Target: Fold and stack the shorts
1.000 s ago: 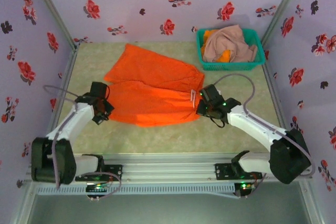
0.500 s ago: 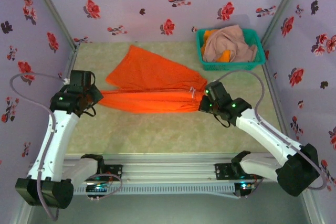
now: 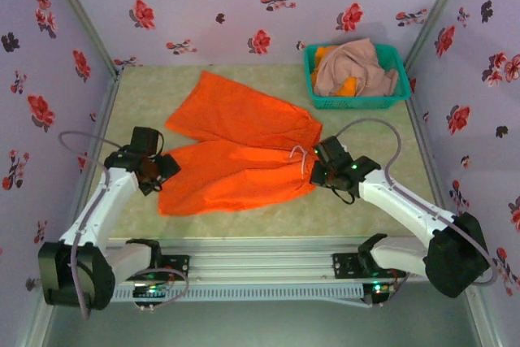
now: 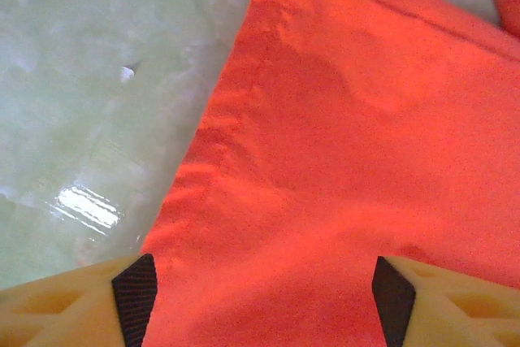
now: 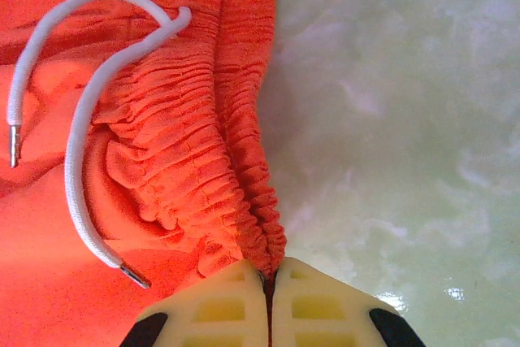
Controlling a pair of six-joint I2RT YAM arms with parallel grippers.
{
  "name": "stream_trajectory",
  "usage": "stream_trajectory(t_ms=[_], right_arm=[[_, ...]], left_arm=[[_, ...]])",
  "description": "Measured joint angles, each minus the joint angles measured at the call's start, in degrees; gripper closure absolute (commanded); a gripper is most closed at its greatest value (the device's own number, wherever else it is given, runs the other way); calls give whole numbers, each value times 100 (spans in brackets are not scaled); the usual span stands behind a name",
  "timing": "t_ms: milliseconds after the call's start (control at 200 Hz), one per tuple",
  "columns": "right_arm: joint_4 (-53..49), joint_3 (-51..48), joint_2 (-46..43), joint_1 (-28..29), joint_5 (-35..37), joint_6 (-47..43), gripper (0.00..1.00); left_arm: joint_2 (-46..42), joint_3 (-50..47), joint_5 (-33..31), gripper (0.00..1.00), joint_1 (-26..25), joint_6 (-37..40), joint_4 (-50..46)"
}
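From above, a pair of bright orange shorts (image 3: 240, 148) lies spread on the pale marbled table (image 3: 366, 209), between the two claws. The left claw (image 3: 158, 171) sits at the shorts' left edge, over the end of a leg. The right claw (image 3: 312, 171) sits at their right edge, on the waistband. Well beyond the right claw, in the far right corner, a teal mesh basket (image 3: 390, 101) holds crumpled pink-beige shorts (image 3: 353, 67) with some orange cloth (image 3: 348, 87) poking out underneath. From the left wrist, the left claw (image 4: 264, 298) stands with its fingers (image 4: 134, 298) wide apart and gripping nothing. Orange fabric lies flat between and ahead of them, its hemmed edge running away just inside the left finger. Bare glossy table lies further to that side. From the right wrist, the right claw (image 5: 270, 282) has its fingers pressed together, clamped on the gathered elastic waistband (image 5: 236, 144) of the orange shorts. The ruffled band runs straight ahead from the fingertips. A white drawstring (image 5: 77, 144) with metal tips loops over the fabric ahead and to the left. Bare table lies to the right.
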Motion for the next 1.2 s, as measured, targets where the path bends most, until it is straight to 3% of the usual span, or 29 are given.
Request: stream_trajectory(t_ms=[335,685,1065,1200], right_arm=[[151,-98,0,2,236,179,100],[308,-212,-2,0,271,289,100],[328,-286,-11,0,271,328,100],[328,-297,-13,0,271,330,100]], left_arm=[[-940,-396,-201,20,-227,-970,-798],[-850,-1338,-396,32,-894,-1884,-1069],[101,-1532,-470,70,-1150,-2028,-59],[264,-1532,-459,98,-1191,-2076,332]])
